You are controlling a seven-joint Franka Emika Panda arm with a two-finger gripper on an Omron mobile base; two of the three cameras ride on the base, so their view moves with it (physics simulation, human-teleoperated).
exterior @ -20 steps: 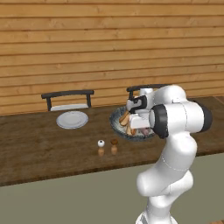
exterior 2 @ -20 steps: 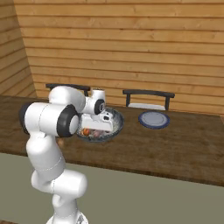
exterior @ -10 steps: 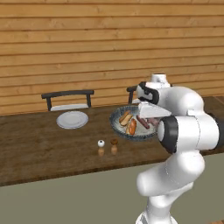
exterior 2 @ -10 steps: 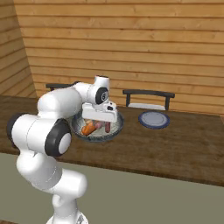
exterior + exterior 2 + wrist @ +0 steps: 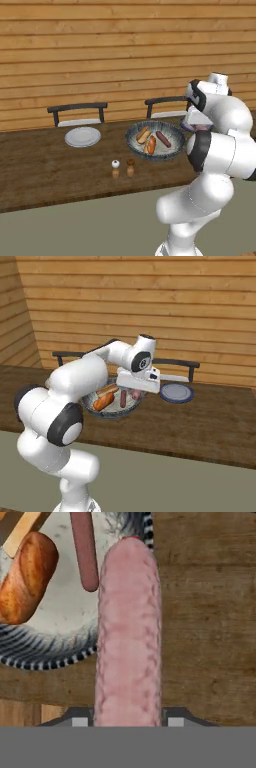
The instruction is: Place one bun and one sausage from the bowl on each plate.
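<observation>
Wood-plank wall behind, long dark wooden table (image 5: pixel 45 175) across mid-frame, two chairs at its far edge. Going big to small: my arm fills the right side of the left base view; the bowl (image 5: pixel 176 150) sits center-right on the table w/ a bun (image 5: pixel 151 145) and a dark sausage (image 5: pixel 163 139) inside, plus more bread I can't count for sure. Left plate (image 5: pixel 82 136) at center-left looks bare. Right plate (image 5: pixel 176 393) shows right of center in the right base view, also bare. Salt & pepper shakers (image 5: pixel 123 169) stand near the table's front edge.

Gripper (image 5: pixel 127 721) is clamped on a pale pink sausage (image 5: pixel 129 632), which runs up the middle of the hand view, hanging over the bowl's rim and the bare wood beside it.

Progress, my read: early. First item is in hand, nothing plated yet; both plates need a bun + sausage.
</observation>
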